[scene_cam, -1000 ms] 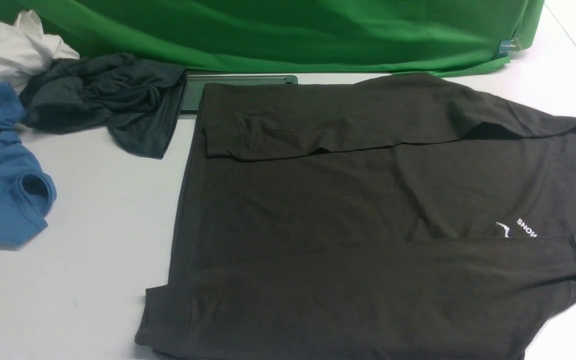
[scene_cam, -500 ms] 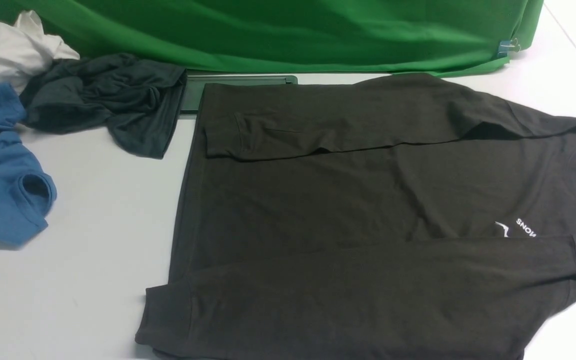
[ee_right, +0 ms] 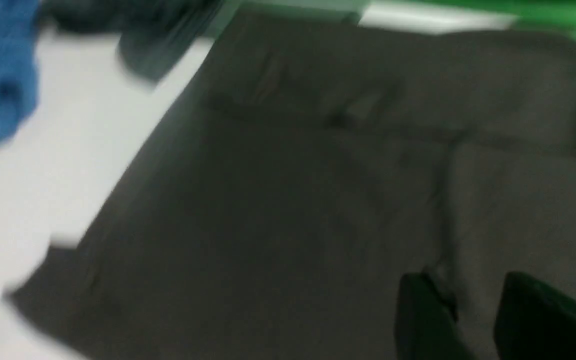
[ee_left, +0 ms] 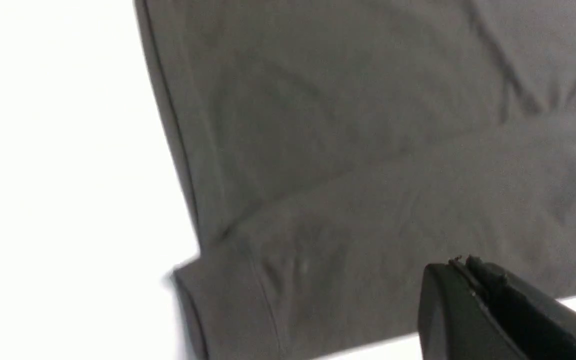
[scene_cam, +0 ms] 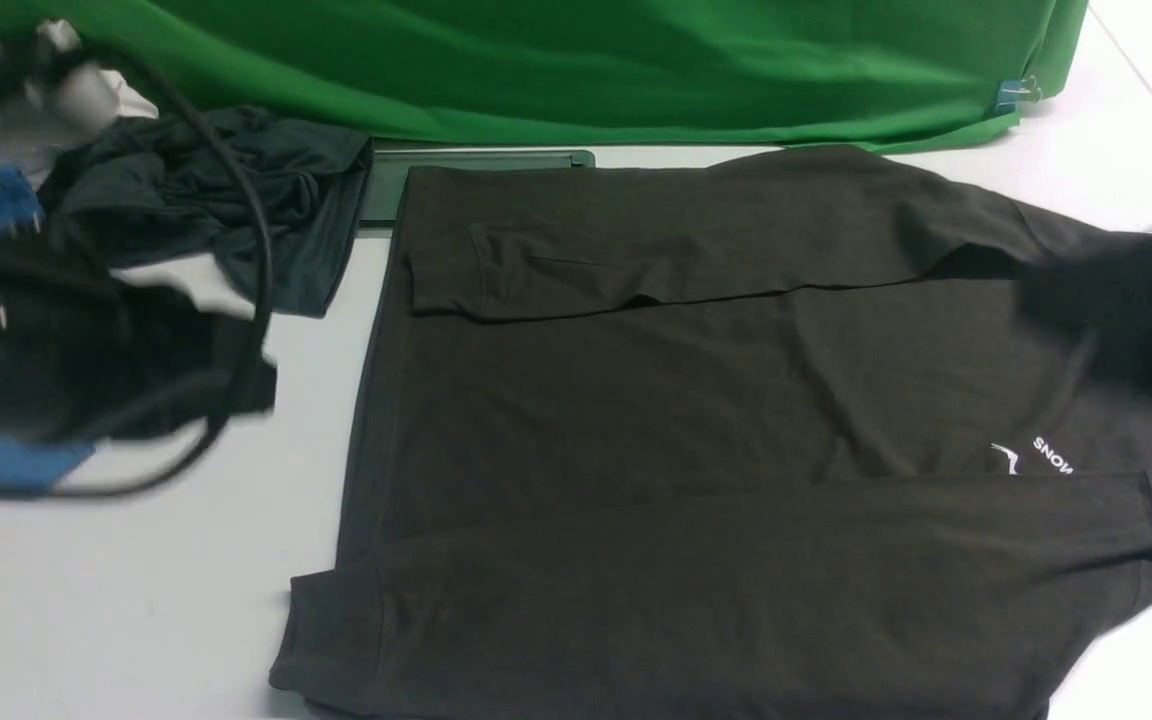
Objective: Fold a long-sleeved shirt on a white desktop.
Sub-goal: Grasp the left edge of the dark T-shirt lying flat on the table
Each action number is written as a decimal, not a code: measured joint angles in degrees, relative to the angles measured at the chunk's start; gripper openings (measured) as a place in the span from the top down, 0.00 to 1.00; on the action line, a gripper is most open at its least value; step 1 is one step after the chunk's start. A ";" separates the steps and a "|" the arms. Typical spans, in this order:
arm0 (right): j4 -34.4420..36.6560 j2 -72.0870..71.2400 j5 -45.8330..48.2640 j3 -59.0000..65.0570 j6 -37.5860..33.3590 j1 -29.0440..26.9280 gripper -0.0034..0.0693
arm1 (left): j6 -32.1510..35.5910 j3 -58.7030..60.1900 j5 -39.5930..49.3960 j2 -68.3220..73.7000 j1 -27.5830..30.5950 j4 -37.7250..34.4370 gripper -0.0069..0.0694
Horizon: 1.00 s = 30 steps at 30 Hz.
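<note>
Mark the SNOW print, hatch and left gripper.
SNOW print (scene_cam: 1053, 456): front view, middle of the lettering.
hatch (scene_cam: 486, 159): front view, exposed far edge.
left gripper (ee_left: 465, 261): left wrist view, between closed fingertips.

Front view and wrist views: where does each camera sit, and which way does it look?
Front view: between the arms, looking forward across the white desktop at the dark brown-black long-sleeved shirt and green cloth; left arm and right arm show.
Left wrist view: on that wrist, looking down at the shirt's cuff; shut left gripper shows.
Right wrist view: on that wrist, looking across the shirt; open right gripper shows.
Shared: the white chest print, in front and left wrist views.
</note>
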 joint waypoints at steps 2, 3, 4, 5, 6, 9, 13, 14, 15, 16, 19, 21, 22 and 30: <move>0.00 0.00 0.00 2.88 -0.30 1.99 0.62 | -0.84 5.42 -1.79 -2.78 0.00 -0.44 0.88; 0.00 0.00 0.00 3.83 -0.35 2.62 0.62 | -1.04 7.59 -2.86 -4.11 0.00 -0.48 0.88; 0.00 0.00 0.07 5.08 -0.73 3.29 0.62 | -1.04 10.55 -4.98 -6.37 0.00 -0.41 0.88; 0.00 0.00 0.07 5.46 -0.79 3.49 0.62 | -0.89 12.65 -6.55 -7.57 0.00 -0.28 0.88; 0.00 0.00 -0.09 5.67 -0.88 3.54 0.62 | -0.43 13.72 -8.47 -8.69 0.00 -0.07 0.88; -0.12 0.00 -3.05 5.84 -1.19 3.61 0.62 | 0.60 17.05 -19.92 -11.71 -0.04 0.51 0.88; -0.12 0.00 -5.04 5.58 -1.14 3.61 0.62 | 0.30 17.29 -28.71 -12.63 -0.04 -0.13 0.88; -0.12 0.00 -4.63 5.36 -1.09 3.61 0.62 | 0.30 17.29 -28.59 -12.50 -0.04 -0.30 0.88; 0.01 0.00 -4.08 5.10 -0.99 3.61 0.62 | 0.30 17.29 -28.01 -12.27 -0.04 -0.44 0.88; 0.31 0.00 -3.61 4.86 -0.92 3.61 0.62 | 0.30 17.29 -26.67 -11.75 -0.04 -0.45 0.88; 2.26 -0.18 -2.55 4.31 -0.80 3.61 0.62 | -0.82 17.29 -20.55 -9.04 -0.04 -0.49 0.88; 3.90 -0.18 -2.50 4.30 -0.78 3.66 0.62 | -3.94 17.29 -16.66 -6.29 -0.04 -0.57 0.87; 4.63 -0.18 -2.50 4.26 -0.78 3.66 0.62 | -5.27 17.29 -15.48 -4.98 -0.04 -0.56 0.86; 6.35 -0.18 -5.69 4.23 -0.73 3.66 0.62 | -7.61 17.11 -14.32 8.53 -0.04 1.73 0.61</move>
